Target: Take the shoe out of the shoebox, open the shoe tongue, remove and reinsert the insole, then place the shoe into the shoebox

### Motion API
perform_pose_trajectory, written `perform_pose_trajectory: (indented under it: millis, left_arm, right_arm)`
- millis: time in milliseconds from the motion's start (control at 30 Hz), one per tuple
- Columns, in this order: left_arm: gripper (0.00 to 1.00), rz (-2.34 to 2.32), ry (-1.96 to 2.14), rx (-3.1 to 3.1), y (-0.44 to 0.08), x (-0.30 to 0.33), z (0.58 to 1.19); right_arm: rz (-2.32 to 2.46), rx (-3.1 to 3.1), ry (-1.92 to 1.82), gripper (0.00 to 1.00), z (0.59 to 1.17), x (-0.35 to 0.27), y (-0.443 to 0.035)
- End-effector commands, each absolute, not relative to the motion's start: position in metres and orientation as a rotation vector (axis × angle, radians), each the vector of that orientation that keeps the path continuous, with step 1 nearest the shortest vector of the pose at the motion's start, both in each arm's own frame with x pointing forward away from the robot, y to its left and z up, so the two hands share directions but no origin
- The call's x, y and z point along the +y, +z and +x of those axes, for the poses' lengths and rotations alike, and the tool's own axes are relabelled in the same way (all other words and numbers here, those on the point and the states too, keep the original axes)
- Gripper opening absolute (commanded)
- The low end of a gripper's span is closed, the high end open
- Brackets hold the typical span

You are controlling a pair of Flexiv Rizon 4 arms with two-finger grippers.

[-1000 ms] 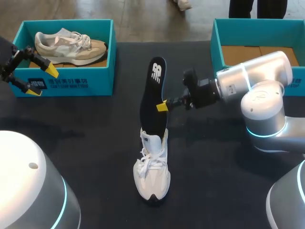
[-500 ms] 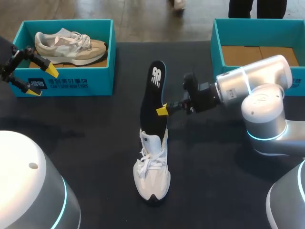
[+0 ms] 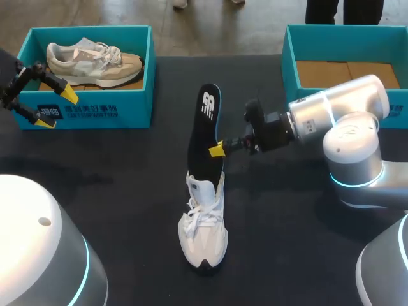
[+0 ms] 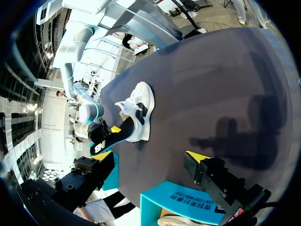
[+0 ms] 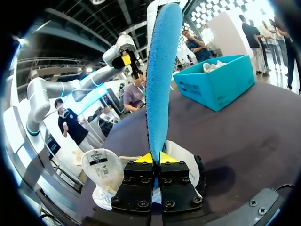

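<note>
A white shoe stands on the dark table in the middle, toe toward me. A black insole rises upright out of its heel opening. My right gripper is shut on the insole's edge at mid height. From the right wrist the insole shows a blue underside, pinched between the yellow tips, with the shoe below. My left gripper hangs open by the front of the left shoebox, holding nothing. The left wrist view takes in the shoe and the insole far ahead.
The left teal shoebox holds a beige and white shoe. A second teal shoebox with a cardboard floor stands at the back right, behind my right arm.
My right gripper has slid the insole a little lower, toward the shoe. The left arm has stayed still.
</note>
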State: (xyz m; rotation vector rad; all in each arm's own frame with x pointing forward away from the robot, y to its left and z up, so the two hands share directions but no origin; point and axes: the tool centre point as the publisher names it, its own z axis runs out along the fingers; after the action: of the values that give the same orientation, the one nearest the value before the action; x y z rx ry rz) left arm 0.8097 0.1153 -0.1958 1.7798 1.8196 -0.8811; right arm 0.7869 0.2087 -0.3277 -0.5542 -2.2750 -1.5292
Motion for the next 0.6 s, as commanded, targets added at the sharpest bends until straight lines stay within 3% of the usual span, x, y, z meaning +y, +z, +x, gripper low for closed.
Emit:
perform_pose_trajectory:
  millis: [33, 600]
  left_arm:
    - [1.0, 1.781, -0.879, 1.819, -0.196, 0.116, 0.81]
    - [1.0, 1.781, -0.879, 1.819, -0.196, 0.116, 0.81]
  right_arm:
    - [-0.542, -2.261, -1.52, 0.0, 0.788, 0.21, -0.332]
    - [-0.519, -2.22, -1.504, 0.0, 0.782, 0.211, -0.344]
